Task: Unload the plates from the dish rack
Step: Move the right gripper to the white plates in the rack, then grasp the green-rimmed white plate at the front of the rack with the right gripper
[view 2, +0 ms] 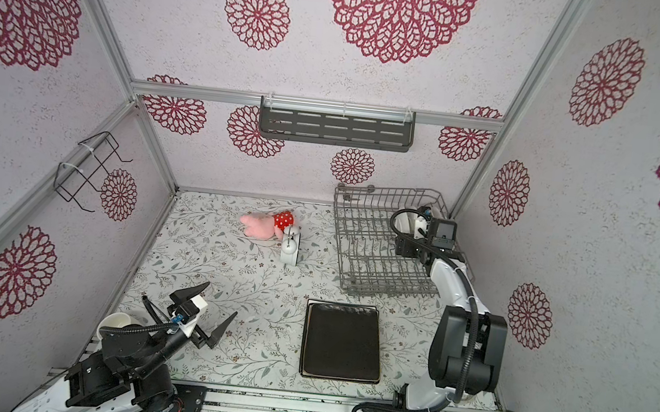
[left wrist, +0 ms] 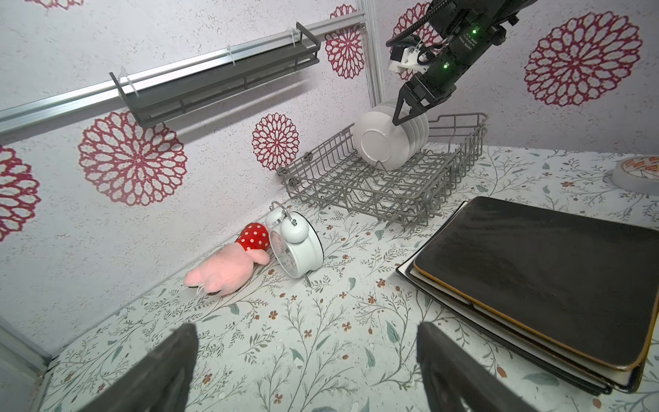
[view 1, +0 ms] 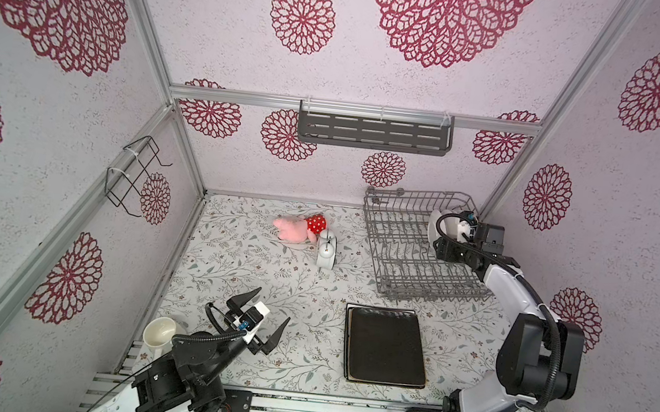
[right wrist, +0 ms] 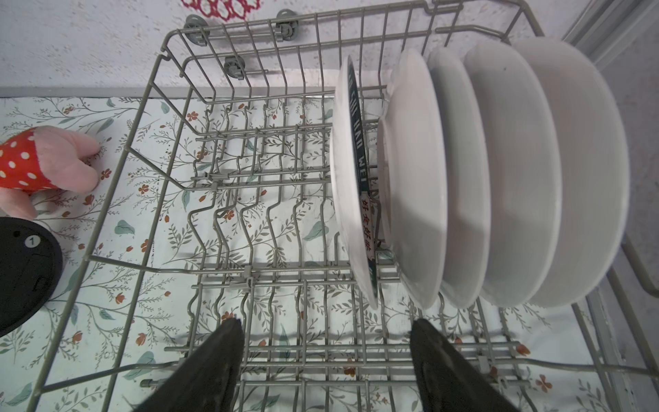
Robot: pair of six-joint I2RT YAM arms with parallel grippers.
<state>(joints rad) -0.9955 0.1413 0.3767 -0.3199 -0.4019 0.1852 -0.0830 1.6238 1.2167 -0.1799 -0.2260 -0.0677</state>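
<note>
My left end effector [view 1: 262, 317] hangs spread wide over the table [view 1: 311, 288], empty. Stack of square plates [view 1: 386, 346] front-center. My right end effector [left wrist: 406, 119] sits apart over 5 round plates [right wrist: 463, 171] upright in the dish rack [view 1: 408, 244], apparently not gripping.

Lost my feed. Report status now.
Left gripper open, idle. Right gripper open over round plates in dish rack. Square plates stacked. Nothing blocking.

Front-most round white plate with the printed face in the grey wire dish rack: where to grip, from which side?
Probably the top rim of the front-most round white plate, from above. It stands on edge between tines of the grey wire dish rack, with a gap to the next plate, so one jaw fits each side. The right gripper is above it, jaws apart.
</note>
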